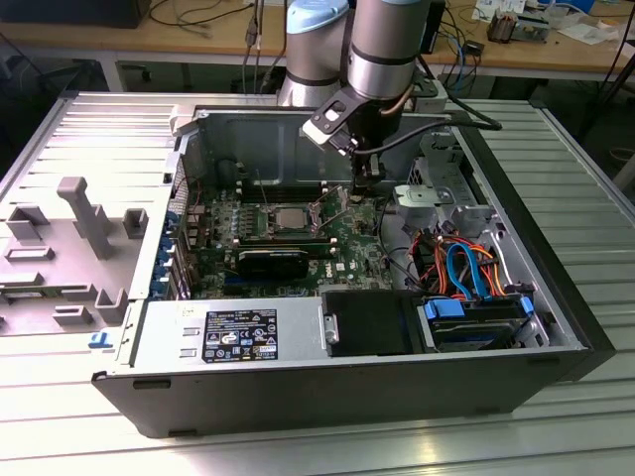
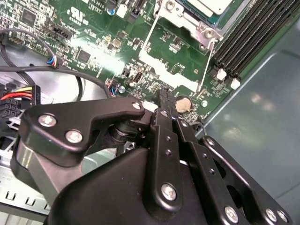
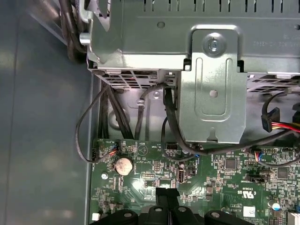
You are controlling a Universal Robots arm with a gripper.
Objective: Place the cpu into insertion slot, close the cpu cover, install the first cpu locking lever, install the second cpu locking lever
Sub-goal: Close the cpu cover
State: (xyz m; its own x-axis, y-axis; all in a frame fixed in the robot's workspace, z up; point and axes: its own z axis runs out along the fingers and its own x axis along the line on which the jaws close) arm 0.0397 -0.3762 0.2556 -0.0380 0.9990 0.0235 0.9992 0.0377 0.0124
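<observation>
In the exterior view the cpu (image 1: 289, 218) lies as a silver-grey square in the insertion slot (image 1: 260, 234) on the green motherboard. In the second wrist view a corner of the cpu (image 2: 213, 4) sits inside the silver cpu cover frame (image 2: 185, 16). Two thin wire locking levers (image 2: 206, 68) (image 2: 149, 35) run out from that corner over the board. My gripper (image 1: 369, 184) hangs just above the board on the exterior view's right of the slot. Its black fingers (image 2: 163, 96) are shut with nothing between them, and their tip (image 3: 167, 191) is close to the coin battery (image 3: 123, 165).
Black memory slots (image 2: 253, 37) lie beside the socket. A grey metal drive cage (image 3: 211, 84) with dangling cables (image 3: 140, 108) stands to the right of the gripper in the exterior view. The case wall (image 1: 298, 139) rises at the back. Orange and blue cables (image 1: 461, 268) fill the exterior view's right.
</observation>
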